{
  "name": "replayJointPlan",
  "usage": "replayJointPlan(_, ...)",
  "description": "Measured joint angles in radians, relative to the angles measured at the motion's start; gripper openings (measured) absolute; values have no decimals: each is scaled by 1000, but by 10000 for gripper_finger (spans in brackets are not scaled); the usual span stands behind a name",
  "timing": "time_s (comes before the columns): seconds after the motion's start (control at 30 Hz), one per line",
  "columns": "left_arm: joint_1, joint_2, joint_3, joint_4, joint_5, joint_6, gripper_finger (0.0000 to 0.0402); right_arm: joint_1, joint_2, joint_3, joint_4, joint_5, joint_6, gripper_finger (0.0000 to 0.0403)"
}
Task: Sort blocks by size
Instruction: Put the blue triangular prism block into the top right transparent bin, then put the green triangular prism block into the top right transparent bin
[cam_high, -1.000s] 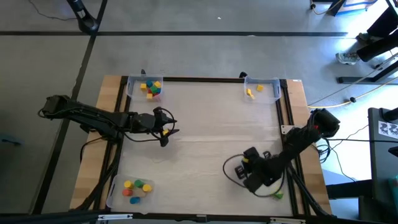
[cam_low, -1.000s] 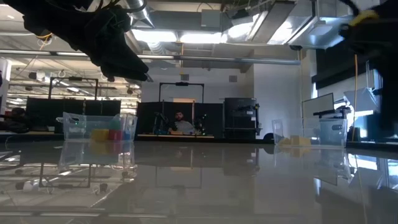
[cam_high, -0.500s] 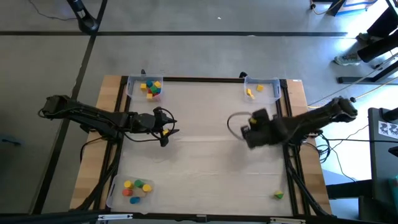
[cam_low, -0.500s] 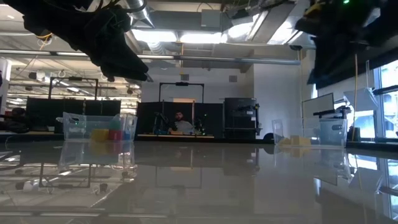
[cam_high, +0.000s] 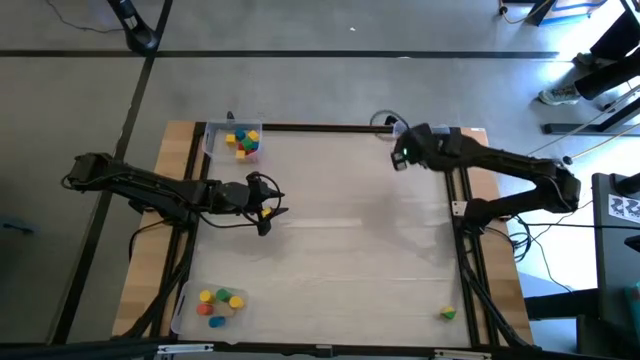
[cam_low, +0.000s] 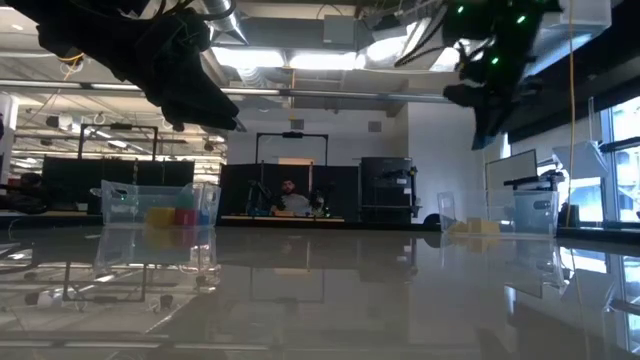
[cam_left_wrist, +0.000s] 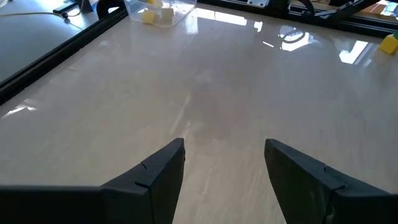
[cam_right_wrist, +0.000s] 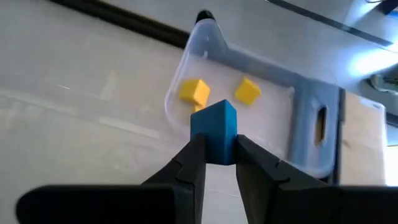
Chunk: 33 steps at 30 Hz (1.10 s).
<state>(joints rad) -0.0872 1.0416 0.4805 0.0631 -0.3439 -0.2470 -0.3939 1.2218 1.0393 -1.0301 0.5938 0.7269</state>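
The right hand (cam_right_wrist: 214, 163) pinches a blue block (cam_right_wrist: 214, 129) between its fingers, held just short of the clear tray (cam_right_wrist: 298, 134) with three yellow blocks (cam_right_wrist: 194, 91), apparently for dropping, while the left hand (cam_left_wrist: 224, 168) waits spread over mid-bench (cam_left_wrist: 205, 99).

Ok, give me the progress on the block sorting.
Done: three yellow blocks lie in the far right tray, several in the far left tray. In hand: the right gripper holds a blue block over the right tray. Left: the near tray's blocks and a loose block; the left gripper waits open.
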Motion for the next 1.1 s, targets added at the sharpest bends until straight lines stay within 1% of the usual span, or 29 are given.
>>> replayJointPlan(0.1, 0, 0, 0, 0, 0, -7, 210, -110, 22, -14, 119, -50, -114, 78)
replayJointPlan(0.23, 0, 0, 0, -1, 0, -13, 210, -215, 62, -37, 225, -77, -206, 78)
replayJointPlan(0.33, 0, 0, 0, -4, 0, -13, 210, -270, 96, -49, 254, -65, -247, 78)
replayJointPlan(0.5, 0, 0, 0, -9, 0, -18, 210, -322, 146, -56, 263, -61, -295, 82)
replayJointPlan(0.63, 0, 0, 0, -8, 0, -23, 210, -323, 165, -56, 280, -55, -367, 104)
replayJointPlan(0.77, 0, 0, 0, -8, 0, -37, 210, -320, 161, -56, 272, -60, -418, 158)
replayJointPlan(0.87, 0, 0, 0, -8, 0, -38, 210, -313, 140, -36, 181, -74, -427, 201)
replayJointPlan(0.97, 0, 0, 0, -7, 0, -41, 210, -271, 107, 9, 65, -130, -409, 231)
replayJointPlan(1.1, 0, 0, 0, -7, 0, -42, 210, -148, 41, 60, -61, -266, -348, 252)
